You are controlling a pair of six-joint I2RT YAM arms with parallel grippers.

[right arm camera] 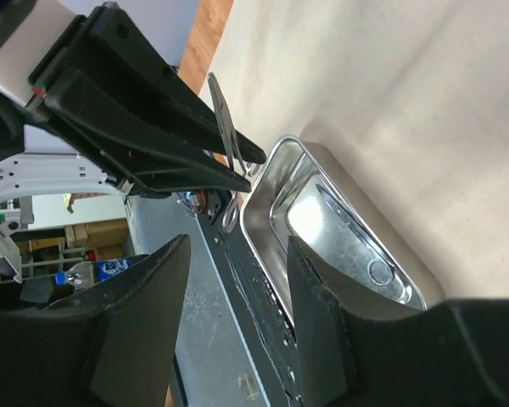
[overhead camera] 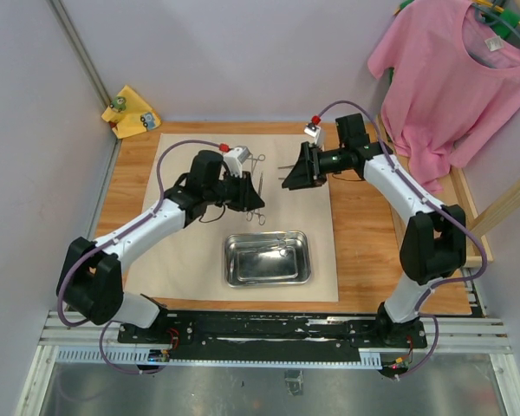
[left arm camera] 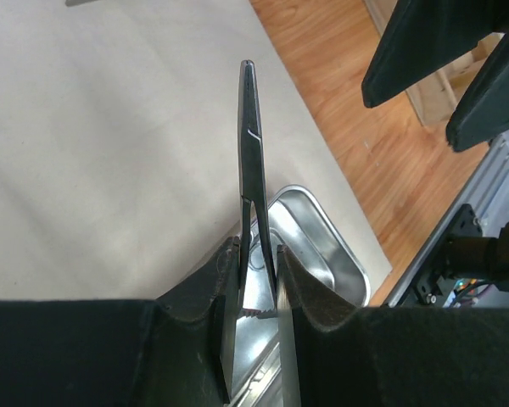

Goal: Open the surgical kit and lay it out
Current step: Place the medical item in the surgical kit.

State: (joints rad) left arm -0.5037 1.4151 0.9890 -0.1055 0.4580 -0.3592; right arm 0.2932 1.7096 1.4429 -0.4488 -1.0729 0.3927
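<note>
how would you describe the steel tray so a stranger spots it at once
Find the beige cloth on the wooden table. At its near edge, roughly centred, sits the steel tray. It is the only shiny rectangular dish; the other steel items are slim forceps.

The top external camera looks down from high above and behind the arm bases, far enough off to take in the whole table (overhead camera: 360,251), the beige cloth wrap (overhead camera: 191,260) and the steel tray (overhead camera: 268,282) towards the near edge. The left wrist camera sits close behind its own fingers (left arm camera: 310,292), facing across the wrap towards the table's right edge and catching the right gripper (left arm camera: 407,119). The right wrist camera peers between its own fingers towards the near-left corner, catching the left gripper (right arm camera: 246,170) and its forceps (right arm camera: 223,119); all three views share the tray.
</note>
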